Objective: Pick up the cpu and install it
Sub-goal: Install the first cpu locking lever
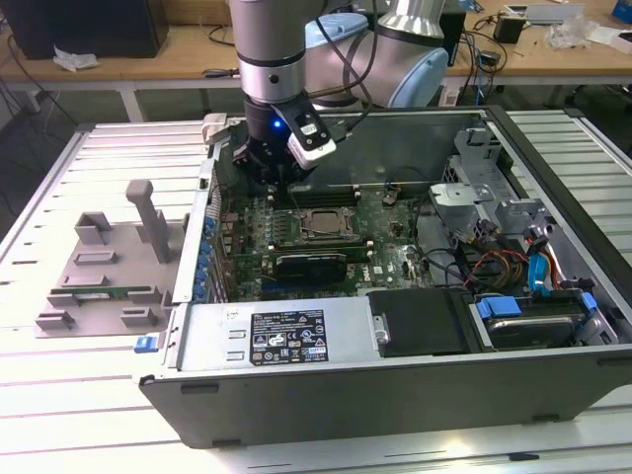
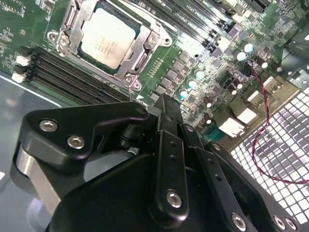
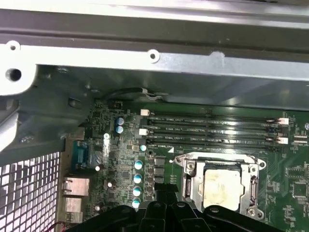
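- I have the end effector [image 1: 279,170] down inside the open computer case [image 1: 395,390], hovering over the motherboard [image 1: 395,252].
- In the second wrist view its fingers [image 2: 166,145] sit drawn together, narrow, with nothing between them.
- The cpu [image 2: 107,38] lies flat in the socket [image 2: 145,48], silver top up, inside the metal frame.
- The end effector is near the cpu but apart from it, with its tips just past one socket corner.
- Memory slots [image 3: 212,128] run alongside the socket.
- On the exterior view's left, a grey fixture [image 1: 99,267] rests on the worktop [image 1: 59,415], and a narrow green memory stick [image 1: 109,293] lies on it.
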Motion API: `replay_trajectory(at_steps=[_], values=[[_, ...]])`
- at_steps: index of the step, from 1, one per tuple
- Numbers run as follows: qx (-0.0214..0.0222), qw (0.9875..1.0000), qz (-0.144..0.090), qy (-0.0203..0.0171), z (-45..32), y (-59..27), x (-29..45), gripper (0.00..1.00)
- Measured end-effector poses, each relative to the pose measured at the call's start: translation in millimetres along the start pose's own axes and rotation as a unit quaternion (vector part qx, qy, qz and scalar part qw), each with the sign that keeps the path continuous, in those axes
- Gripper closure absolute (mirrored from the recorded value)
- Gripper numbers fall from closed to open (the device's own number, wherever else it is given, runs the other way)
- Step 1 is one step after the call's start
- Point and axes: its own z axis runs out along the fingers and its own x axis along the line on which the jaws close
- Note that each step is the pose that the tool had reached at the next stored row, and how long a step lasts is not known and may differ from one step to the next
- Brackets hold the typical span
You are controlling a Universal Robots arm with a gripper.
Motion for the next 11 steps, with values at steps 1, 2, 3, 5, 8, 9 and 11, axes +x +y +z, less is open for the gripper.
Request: replay_trajectory(at_steps=[1, 2, 3, 5, 8, 9, 11], values=[[-0.0001, 1.0000, 0.000, 0.0000, 0.0, 0.0, 0.0, 0.89], [-0.0002, 1.0000, 0.000, -0.0001, -0.1, -0.1, 0.1, 0.89], [-0.0013, 1.0000, 0.000, -0.0002, -0.1, -0.1, 0.3, 0.89], [-0.0089, 1.0000, 0.000, -0.0021, 0.0, 0.1, 2.2, 0.89], [-0.0225, 0.9997, 0.000, -0.0063, 0.2, 0.3, 6.8, 0.89], [-0.0262, 0.9996, 0.000, -0.0073, 0.2, 0.4, 7.5, 0.89], [-0.0375, 0.9993, 0.000, -0.0097, 0.3, 0.4, 8.9, 0.89]])
